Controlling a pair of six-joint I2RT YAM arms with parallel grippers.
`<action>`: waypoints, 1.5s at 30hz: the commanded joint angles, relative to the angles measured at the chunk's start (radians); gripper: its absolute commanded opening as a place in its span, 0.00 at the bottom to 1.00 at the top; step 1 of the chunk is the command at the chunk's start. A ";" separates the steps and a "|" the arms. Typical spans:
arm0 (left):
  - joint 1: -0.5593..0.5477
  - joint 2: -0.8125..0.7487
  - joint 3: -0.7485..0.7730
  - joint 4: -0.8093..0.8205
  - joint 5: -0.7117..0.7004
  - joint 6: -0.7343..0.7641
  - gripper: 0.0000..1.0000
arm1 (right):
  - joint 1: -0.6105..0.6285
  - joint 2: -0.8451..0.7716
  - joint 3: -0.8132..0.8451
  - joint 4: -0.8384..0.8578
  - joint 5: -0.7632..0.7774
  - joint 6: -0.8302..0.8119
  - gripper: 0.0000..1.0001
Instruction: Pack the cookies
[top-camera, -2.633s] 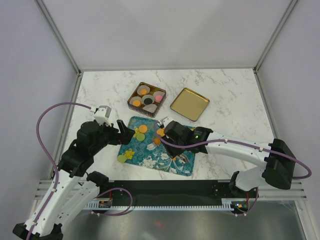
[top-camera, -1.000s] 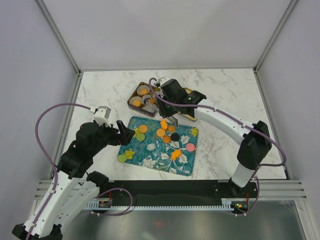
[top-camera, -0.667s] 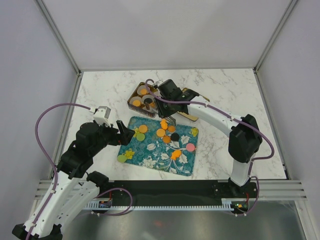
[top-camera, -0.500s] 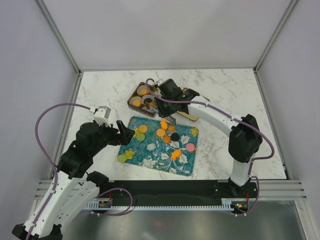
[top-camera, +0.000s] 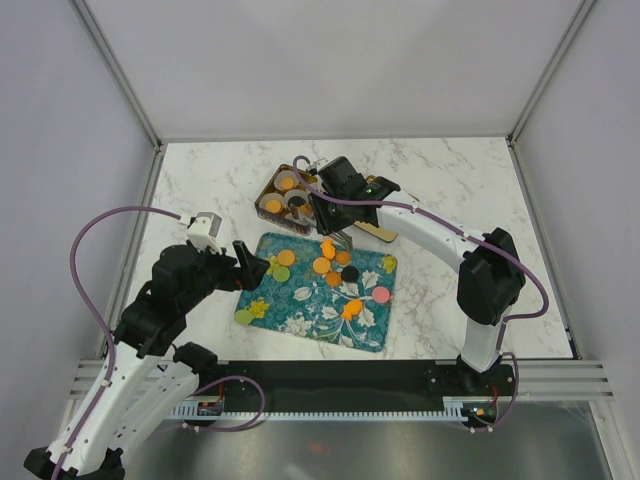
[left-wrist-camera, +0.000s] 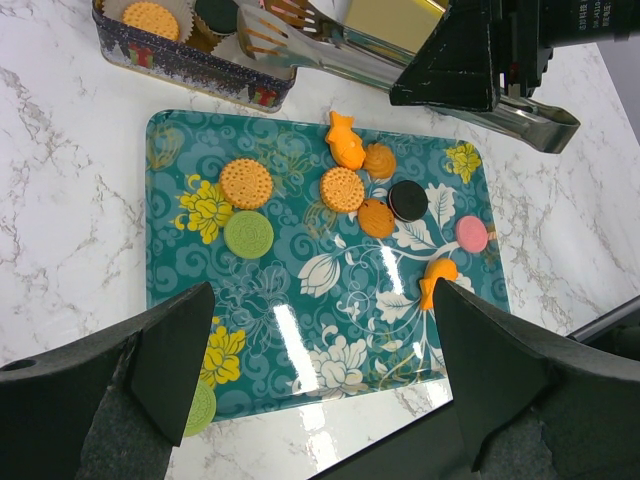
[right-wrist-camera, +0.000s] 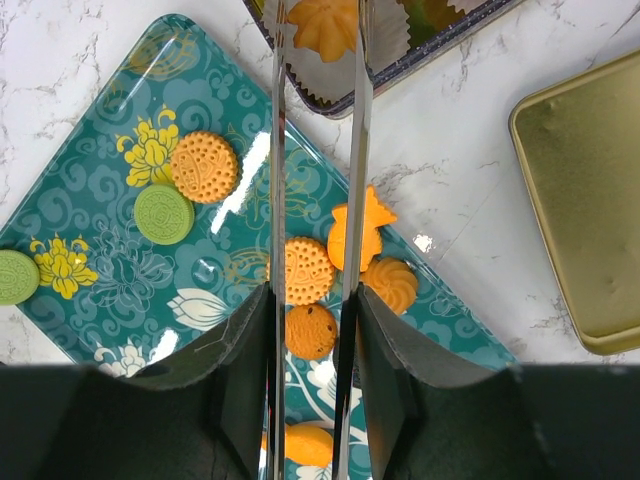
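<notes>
Quick status from us: the right hand (right-wrist-camera: 312, 400) is squeezed onto a pair of tongs (right-wrist-camera: 278, 150). Their tips are over the tin (right-wrist-camera: 430, 60) at the top of the wrist view, with an orange cookie (right-wrist-camera: 325, 22) between them, above a paper cup (right-wrist-camera: 318, 78). We can't tell whether that cookie is pinched or already resting in the cup. The other cookies (left-wrist-camera: 343, 188) lie loose on the tray (left-wrist-camera: 300, 340) in the middle of the overhead shot, and a few sit in the tin. The left hand (left-wrist-camera: 330, 370) is spread wide and holding nothing, over the tray's left part.

Stuff we think could go sideways:

- The cup looks like thin paper. If the tips drag on its pleats coming out, it probably tips or rides up with them, and the cookie goes with it.
- If the tongs let go off-centre, the cookie could land on the cup's rim or slide between cups.
- The tongs are long and held near the back end. A small slip in the grip would swing the tips a lot, maybe into the tin wall.
- Squeeze too hard and we'd guess the cookie cracks.
- The fish cookie (left-wrist-camera: 345, 140) touches its neighbours, so the next grab may nudge or catch two at once.
- The left hand is close to the tray, so a wide sweep back could bump it.
</notes>
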 joint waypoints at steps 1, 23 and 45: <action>-0.003 -0.002 -0.002 0.015 -0.013 0.025 0.98 | -0.003 -0.005 0.008 0.037 -0.019 -0.008 0.43; -0.005 -0.002 0.000 0.013 -0.011 0.025 0.98 | -0.003 -0.008 0.001 0.039 -0.020 -0.009 0.47; -0.004 -0.003 -0.002 0.015 -0.010 0.025 0.98 | -0.005 -0.014 0.008 0.036 -0.020 -0.011 0.50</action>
